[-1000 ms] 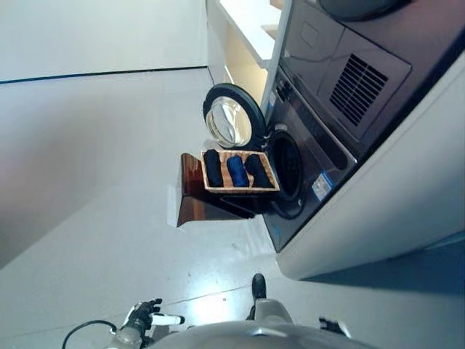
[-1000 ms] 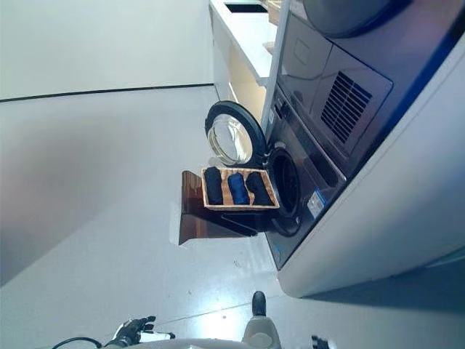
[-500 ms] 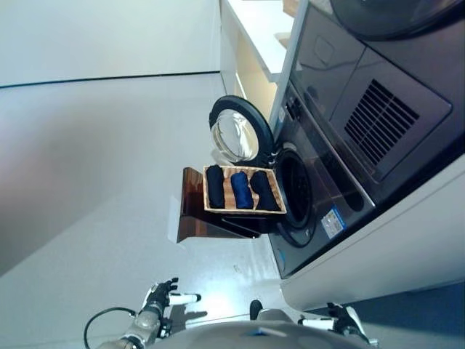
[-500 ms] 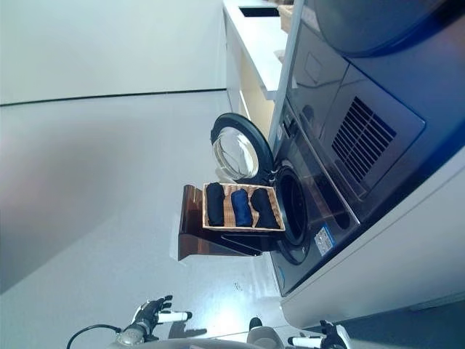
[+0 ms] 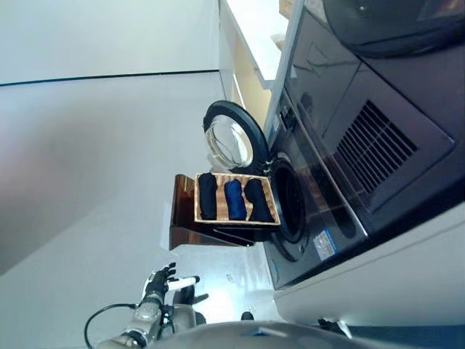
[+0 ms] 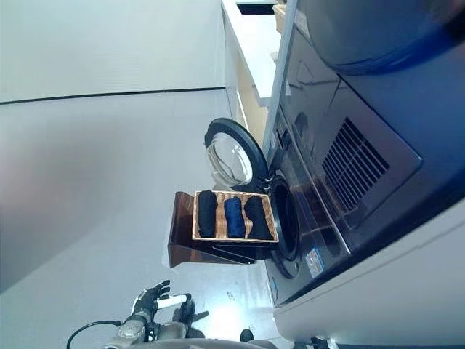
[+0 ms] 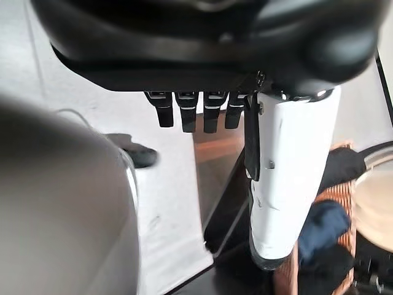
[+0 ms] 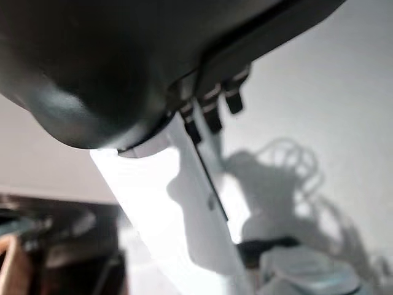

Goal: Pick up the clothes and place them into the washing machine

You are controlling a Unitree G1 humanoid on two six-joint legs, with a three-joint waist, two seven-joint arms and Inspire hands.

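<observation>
Beyond the left hand (image 5: 161, 280), its fingers (image 7: 187, 115) straight and empty: woven wicker basket (image 5: 259, 185) on a glossy brown stand (image 5: 183, 218), holding three rolled clothes (image 5: 226, 198), two black, one blue. Just past it, dark washing machine (image 5: 309, 196), its round glass door (image 5: 231, 142) swung open. Pale smooth floor (image 5: 94, 160). Right hand (image 8: 209, 114) empty, fingers straight.

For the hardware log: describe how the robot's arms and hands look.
The left hand is dark with slim black fingers and a white thumb cover, on a silver-grey arm. The right hand has the same dark housing and a white thumb cover.
</observation>
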